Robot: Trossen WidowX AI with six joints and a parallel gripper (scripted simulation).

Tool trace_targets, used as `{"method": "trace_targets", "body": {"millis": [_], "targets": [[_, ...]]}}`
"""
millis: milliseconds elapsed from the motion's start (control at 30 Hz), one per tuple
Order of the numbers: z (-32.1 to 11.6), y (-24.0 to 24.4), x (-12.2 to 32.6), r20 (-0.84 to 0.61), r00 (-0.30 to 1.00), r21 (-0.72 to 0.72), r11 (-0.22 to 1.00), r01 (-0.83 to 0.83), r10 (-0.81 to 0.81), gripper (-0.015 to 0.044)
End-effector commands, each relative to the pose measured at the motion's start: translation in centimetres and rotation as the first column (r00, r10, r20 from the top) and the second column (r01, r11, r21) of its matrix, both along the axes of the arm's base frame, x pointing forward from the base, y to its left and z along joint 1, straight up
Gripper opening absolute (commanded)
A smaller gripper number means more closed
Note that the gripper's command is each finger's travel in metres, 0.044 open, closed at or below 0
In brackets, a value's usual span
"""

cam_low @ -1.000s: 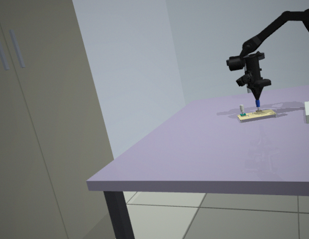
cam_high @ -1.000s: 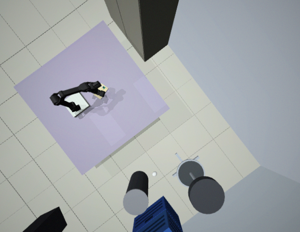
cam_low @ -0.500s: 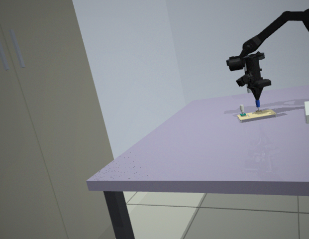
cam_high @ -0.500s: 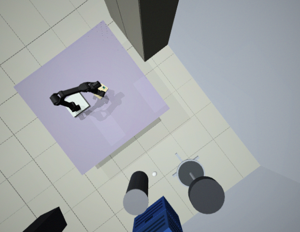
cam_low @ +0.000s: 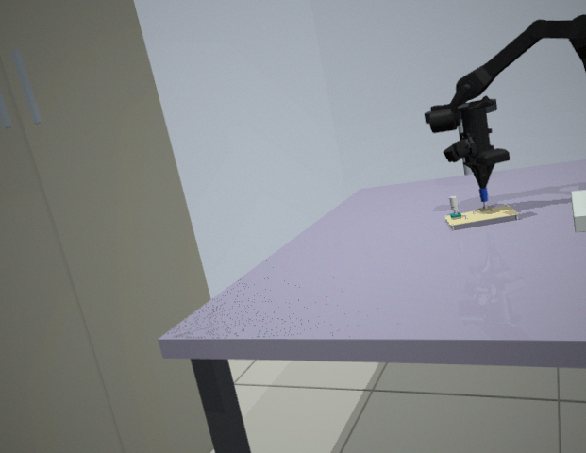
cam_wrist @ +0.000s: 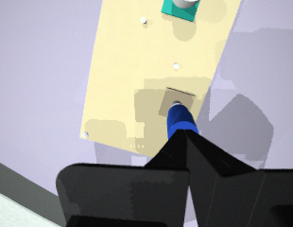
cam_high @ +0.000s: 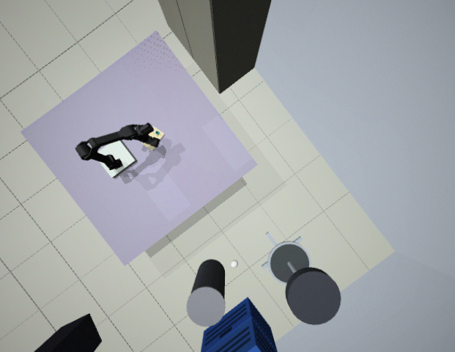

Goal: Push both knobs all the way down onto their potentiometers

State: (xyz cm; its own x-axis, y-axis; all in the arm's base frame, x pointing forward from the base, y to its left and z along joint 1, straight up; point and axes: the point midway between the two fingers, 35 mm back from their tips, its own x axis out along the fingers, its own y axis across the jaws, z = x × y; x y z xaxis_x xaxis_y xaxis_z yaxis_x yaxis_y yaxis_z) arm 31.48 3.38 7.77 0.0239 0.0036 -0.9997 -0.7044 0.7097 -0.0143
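Closed gripper meets blue knob; both knobs stand short of seated

You have the black parallel-jaw gripper [cam_high: 154,142] [cam_low: 483,187] [cam_wrist: 182,136] over the board with its fingertips together and nothing clamped between them. The tips meet the top of the blue cylindrical knob [cam_low: 483,194] [cam_wrist: 180,118], which stands roughly upright. Below that knob you can see a length of grey metal shaft [cam_low: 484,205] [cam_wrist: 177,103], so it does not sit against the brownish-grey square potentiometer [cam_low: 486,209] [cam_wrist: 168,100] beneath it.

The pale yellow rectangular circuit board [cam_high: 160,137] [cam_low: 497,213] [cam_wrist: 123,61] stands on short legs on the lilac rectangular table [cam_high: 106,212] [cam_low: 331,302] [cam_wrist: 38,61]. Toward the board's other end, you find the off-white cylindrical knob [cam_low: 453,202] [cam_wrist: 185,2] upright above the teal square potentiometer [cam_high: 157,133] [cam_low: 455,215] [cam_wrist: 177,12]. The exterior view shows you a short gap there too; the wrist view cuts off most of this knob.

Both potentiometers appear in place on the board; you cannot tell from these views how firmly either is attached. The black jointed arm [cam_high: 106,138] [cam_low: 512,51] reaches to the board from the white block-shaped base [cam_high: 124,153] [cam_low: 584,207], which stands apart from the board.
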Motion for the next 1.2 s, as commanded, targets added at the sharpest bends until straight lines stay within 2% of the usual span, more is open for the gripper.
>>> {"method": "trace_targets", "body": {"millis": [0, 1167], "targets": [[-0.48, 0.05, 0.12, 0.0, 1.0, 0.002, 1.0, 0.006, -0.006, 0.0], [-1.35, 0.06, 0.13, 0.0, 1.0, 0.002, 1.0, 0.006, -0.006, 0.0]]}}
